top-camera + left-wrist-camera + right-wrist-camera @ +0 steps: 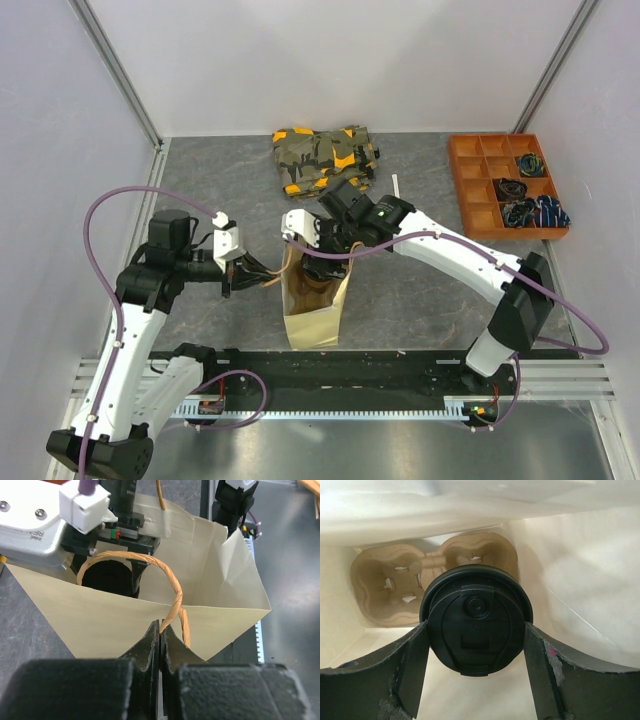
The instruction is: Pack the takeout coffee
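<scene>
Right wrist view: takeout coffee (476,607), lid up, clasped at three and nine o'clock by right claw (475,630) inside paper bag (580,580), above pulp tray (385,580) at eleven o'clock, presumably for seating in a well; left claw (161,630) pinched shut on bag handle (150,562), probably steadying the mouth.

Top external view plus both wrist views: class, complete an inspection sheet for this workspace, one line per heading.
Surface: dark grey mottled table.
Job's things: takeout coffee, black lid up, inside the paper bag, over the pulp cup tray on the bag's floor.
Clutter: camouflage cloth; orange compartment tray with dark oddments in its right side; small white stick.
Grippers: left gripper shut on the bag handle; right gripper closed on the coffee's sides.
Cables: purple cables loop along both arms.
Surroundings: pale walls, metal frame posts.
</scene>
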Motion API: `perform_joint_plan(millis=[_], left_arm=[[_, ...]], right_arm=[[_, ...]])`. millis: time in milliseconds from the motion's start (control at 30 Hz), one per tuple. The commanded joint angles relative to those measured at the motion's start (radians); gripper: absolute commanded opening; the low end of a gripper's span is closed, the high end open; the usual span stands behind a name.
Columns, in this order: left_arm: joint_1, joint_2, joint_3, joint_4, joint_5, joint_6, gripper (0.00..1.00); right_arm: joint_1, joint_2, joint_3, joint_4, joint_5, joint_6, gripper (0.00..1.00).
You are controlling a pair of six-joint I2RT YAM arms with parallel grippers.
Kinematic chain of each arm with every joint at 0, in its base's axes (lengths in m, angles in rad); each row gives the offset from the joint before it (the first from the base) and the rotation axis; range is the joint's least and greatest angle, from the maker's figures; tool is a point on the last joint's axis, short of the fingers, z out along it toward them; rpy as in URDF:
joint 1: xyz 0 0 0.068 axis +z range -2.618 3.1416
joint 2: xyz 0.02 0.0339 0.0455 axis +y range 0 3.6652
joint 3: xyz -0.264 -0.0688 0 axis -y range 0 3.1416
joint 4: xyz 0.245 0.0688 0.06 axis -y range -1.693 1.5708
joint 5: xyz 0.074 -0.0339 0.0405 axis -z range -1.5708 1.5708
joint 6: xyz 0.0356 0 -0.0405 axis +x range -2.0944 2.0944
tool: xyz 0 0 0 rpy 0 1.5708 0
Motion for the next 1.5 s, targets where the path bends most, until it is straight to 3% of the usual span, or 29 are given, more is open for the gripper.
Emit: perform_joint_plan(millis=[0, 233, 500, 833, 1467], left_arm=[[0.004, -0.017, -0.033, -0.048, -0.030, 0.141, 0.02], [0.004, -0.011, -0.073, -0.080, -0.043, 0.199, 0.02], [0.004, -0.007, -0.091, -0.086, -0.030, 0.173, 0.02], [0.004, -0.033, -0.114, -0.086, -0.030, 0.173, 0.02], [0.004, -0.057, -0.093, -0.110, -0.090, 0.164, 0.02]], right_arm=[[0.001, 0.022, 0.026, 0.021, 0.006, -0.026, 0.41], [0.004, 0.058, 0.072, -0.008, 0.010, -0.043, 0.41], [0.002, 0.080, 0.080, 0.041, 0.059, -0.006, 0.41], [0.010, 0.112, 0.070, 0.064, 0.017, -0.025, 0.40], [0.037, 0.141, 0.032, -0.037, 0.027, -0.132, 0.33]])
